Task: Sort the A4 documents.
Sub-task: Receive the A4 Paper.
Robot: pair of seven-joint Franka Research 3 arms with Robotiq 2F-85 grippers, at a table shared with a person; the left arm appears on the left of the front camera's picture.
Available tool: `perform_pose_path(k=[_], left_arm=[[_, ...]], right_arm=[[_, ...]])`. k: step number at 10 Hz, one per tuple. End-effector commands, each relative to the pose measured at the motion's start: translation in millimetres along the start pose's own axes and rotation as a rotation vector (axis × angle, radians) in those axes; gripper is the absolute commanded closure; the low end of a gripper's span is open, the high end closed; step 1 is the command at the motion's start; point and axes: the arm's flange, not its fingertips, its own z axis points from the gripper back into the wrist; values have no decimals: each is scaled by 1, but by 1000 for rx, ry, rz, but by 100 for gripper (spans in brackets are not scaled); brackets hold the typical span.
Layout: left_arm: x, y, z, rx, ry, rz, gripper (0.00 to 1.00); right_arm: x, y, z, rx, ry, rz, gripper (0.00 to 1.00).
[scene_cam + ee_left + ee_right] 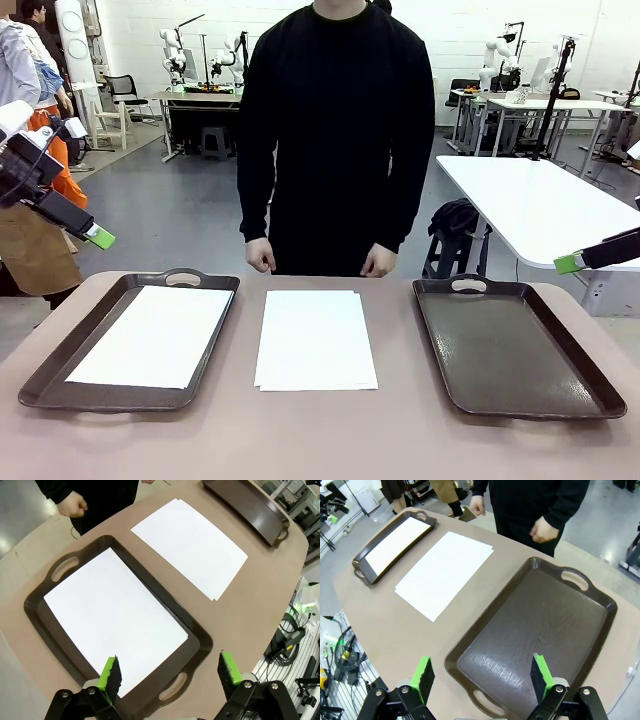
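Note:
A small stack of white A4 documents [316,340] lies on the table's middle, between two dark brown trays; it also shows in both wrist views [192,545] [445,572]. One more white sheet [155,335] [112,620] lies flat inside the left tray [60,360]. The right tray [510,345] [545,630] holds nothing. My left gripper [170,672] hangs open high above the left tray's near end, and in the front view its black body with a green pad [100,237] shows at the left edge. My right gripper [481,676] is open above the right tray's near end.
A person in black stands at the far edge, both hands [262,256] [379,262] hanging just behind the table. A white table [540,205] stands behind on the right. Cables [287,637] hang below the table's near side.

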Motion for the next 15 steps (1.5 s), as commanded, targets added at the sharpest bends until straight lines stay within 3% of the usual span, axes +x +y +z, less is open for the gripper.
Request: perform_pose_path(k=[1, 15], left_arm=[[0, 0, 0, 0, 1, 0, 0], [0, 0, 0, 0, 1, 0, 0]], right_arm=[[-1, -1, -2, 19, -8, -4, 0], [-1, -1, -2, 19, -8, -4, 0]])
